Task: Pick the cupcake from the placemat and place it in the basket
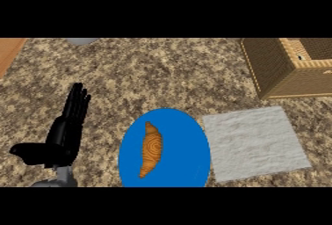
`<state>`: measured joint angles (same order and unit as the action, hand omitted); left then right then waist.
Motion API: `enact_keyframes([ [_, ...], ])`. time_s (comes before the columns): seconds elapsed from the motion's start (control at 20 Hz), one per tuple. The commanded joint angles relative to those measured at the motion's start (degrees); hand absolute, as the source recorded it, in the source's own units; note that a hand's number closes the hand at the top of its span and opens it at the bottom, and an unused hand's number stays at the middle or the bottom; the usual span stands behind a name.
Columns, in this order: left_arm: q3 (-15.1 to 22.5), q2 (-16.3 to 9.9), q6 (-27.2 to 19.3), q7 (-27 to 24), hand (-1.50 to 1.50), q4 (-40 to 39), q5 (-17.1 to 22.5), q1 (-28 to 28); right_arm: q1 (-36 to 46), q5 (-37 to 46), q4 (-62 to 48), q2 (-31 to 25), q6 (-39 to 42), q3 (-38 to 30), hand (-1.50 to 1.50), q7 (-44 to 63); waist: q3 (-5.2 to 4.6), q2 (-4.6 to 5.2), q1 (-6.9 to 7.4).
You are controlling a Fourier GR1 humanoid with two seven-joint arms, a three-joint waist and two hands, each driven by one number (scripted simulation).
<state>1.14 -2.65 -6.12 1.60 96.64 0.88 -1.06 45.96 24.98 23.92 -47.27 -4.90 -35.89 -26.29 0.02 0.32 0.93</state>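
A white placemat [256, 143] lies flat on the counter at the lower right, and nothing stands on it. The wicker basket [285, 74] sits at the upper right, cut off by the view's edge. A small pale shape [301, 56] shows against the basket's inner wall; I cannot tell what it is. No cupcake is visible anywhere on the counter. My left hand [62, 136] rests at the lower left with its fingers straight and pointing up, thumb out to the left, holding nothing. My right hand does not show.
A blue plate [185, 132] with a croissant [151, 149] lies between my left hand and the placemat. A grey object [81, 41] pokes in at the top edge. A wooden strip [9, 52] borders the speckled counter at the upper left.
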Motion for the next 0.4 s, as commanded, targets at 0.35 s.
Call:
enact_keyframes([
  [0.35,1.79,0.91,0.00,-0.64,0.00,3.60,-0.72,3.74,-5.32,-8.23,-7.88,-14.76,20.90,-6.49,-1.50,-8.84,0.16,-0.01,0.08],
])
